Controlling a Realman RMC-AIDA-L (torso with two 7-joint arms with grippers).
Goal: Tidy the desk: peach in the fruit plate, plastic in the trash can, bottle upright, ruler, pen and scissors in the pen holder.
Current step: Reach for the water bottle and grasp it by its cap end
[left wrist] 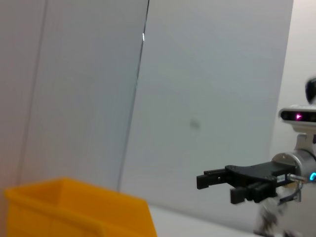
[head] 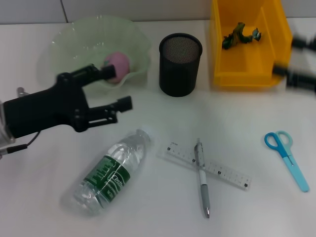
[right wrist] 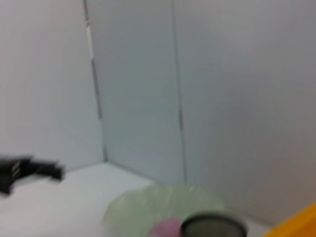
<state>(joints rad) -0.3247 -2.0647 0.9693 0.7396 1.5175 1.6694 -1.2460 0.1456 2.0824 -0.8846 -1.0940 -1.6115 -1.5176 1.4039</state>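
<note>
**Bottle down, stationery loose, left arm closest**

White desk against a pale wall, and I start from my left gripper: fingers spread, holding nothing, hovering just in front of the fruit plate where the peach already sits. Just beside and below it lies the bottle on its side. I judge it water-heavy, slick and prone to roll, so I'd grasp the labelled middle. Farther out, the pen crosses the ruler, both thin and flat. The scissors lie near my right gripper, blurred; I cannot tell its fingers.
</note>
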